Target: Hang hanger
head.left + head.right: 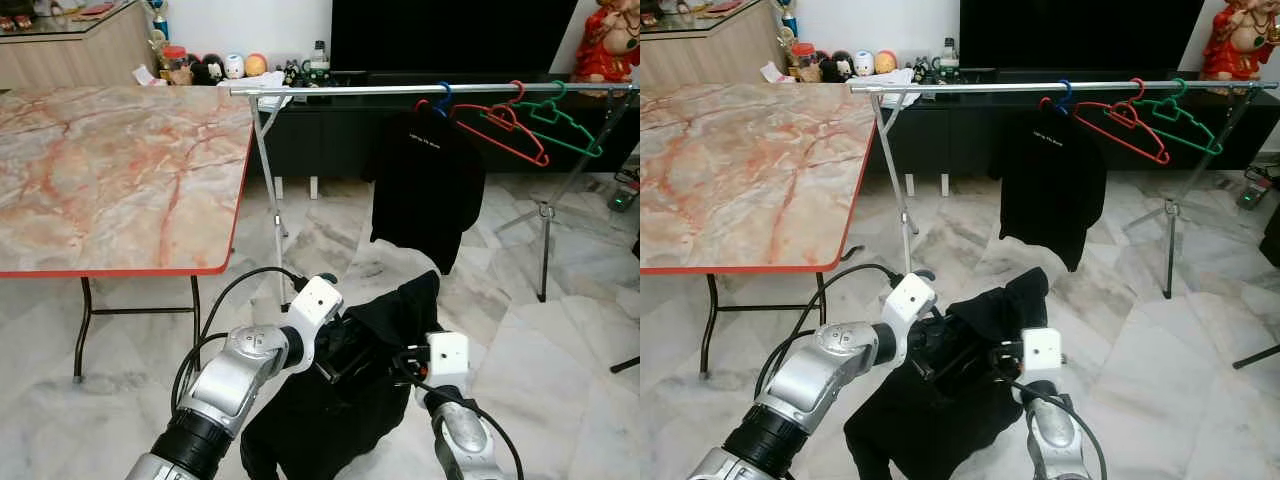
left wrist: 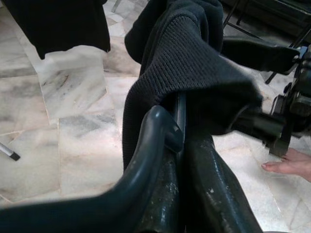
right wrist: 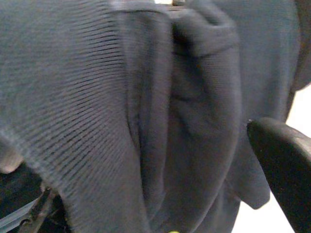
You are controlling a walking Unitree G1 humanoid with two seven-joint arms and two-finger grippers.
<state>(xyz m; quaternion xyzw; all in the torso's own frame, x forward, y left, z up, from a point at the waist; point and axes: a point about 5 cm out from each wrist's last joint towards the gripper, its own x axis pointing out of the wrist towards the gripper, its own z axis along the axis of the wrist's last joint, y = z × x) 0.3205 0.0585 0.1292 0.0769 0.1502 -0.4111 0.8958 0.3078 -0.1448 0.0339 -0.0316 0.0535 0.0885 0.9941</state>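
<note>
— Looking at the near middle of the scene, what is held, and by which gripper?

— A black knitted garment [image 1: 350,400] is draped between the two arms, low over the marble floor [image 1: 560,350]. The left gripper [image 1: 340,362] is buried in its left side. In the left wrist view the two black fingers [image 2: 160,145] are seen pressed together on a thin dark bar, which seems to be part of a hanger [image 2: 181,109], with the knit folded over it just beyond the fingertips.

— And the right gripper?

— The right gripper [image 1: 408,362] is set against the garment's right side, touching the cloth. From the right wrist view one black finger [image 3: 286,165] is made out beside the knit; whether anything is clamped cannot be told.

— Where is the rail placed relative to all this?

— A silver clothes rail [image 1: 400,89] is stretched across the far side, well apart from both grippers and higher than them. A black shirt [image 1: 425,185] is hung on it near the middle. To its right a red hanger [image 1: 505,130] and a green hanger [image 1: 560,125] are hung bare, side by side.

— Anything else?

— A marble-patterned table [image 1: 110,180] with a red edge is stood at the left. In the left wrist view a person's hand [image 2: 289,167] is seen above the floor at the right edge, by the other gripper.
</note>
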